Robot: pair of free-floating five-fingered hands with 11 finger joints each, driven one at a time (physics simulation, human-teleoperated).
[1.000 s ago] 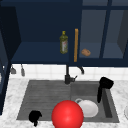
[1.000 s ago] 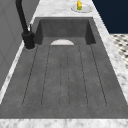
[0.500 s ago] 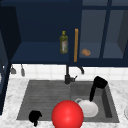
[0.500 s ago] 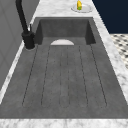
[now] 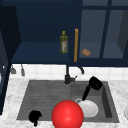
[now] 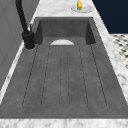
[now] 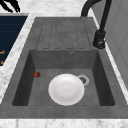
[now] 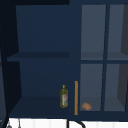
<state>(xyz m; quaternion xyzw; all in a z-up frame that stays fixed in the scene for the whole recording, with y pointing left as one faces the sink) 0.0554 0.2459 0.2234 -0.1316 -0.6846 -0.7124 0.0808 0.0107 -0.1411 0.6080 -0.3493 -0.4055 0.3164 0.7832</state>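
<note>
Front view: right robot hand [image 5: 94, 83] hung over basin, fingers stretched down toward white plate [image 5: 88, 108], not clearly touching. Left robot hand [image 5: 35, 116] idle at sink's [image 5: 45, 92] front-left edge, fingers curled on nothing. Red ball [image 5: 67, 114] overlapped plate's left part. Risk: straight fingers could skid on plate, shoving it against basin wall.

Right side view: plate [image 7: 66, 89] lay flat on basin floor, beside drain [image 7: 83, 79].

Left side view: plate's rim [image 6: 62, 42] peeked beyond draining board.

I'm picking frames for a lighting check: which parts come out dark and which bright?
Front view: the cabinet interior is deep blue shadow, the red ball shaded round, with a lighter upper part and darker edges. Right side view: the white plate is brightest, evenly lit, in the grey sink. Upper view: dim, the bottle barely lit.
</note>
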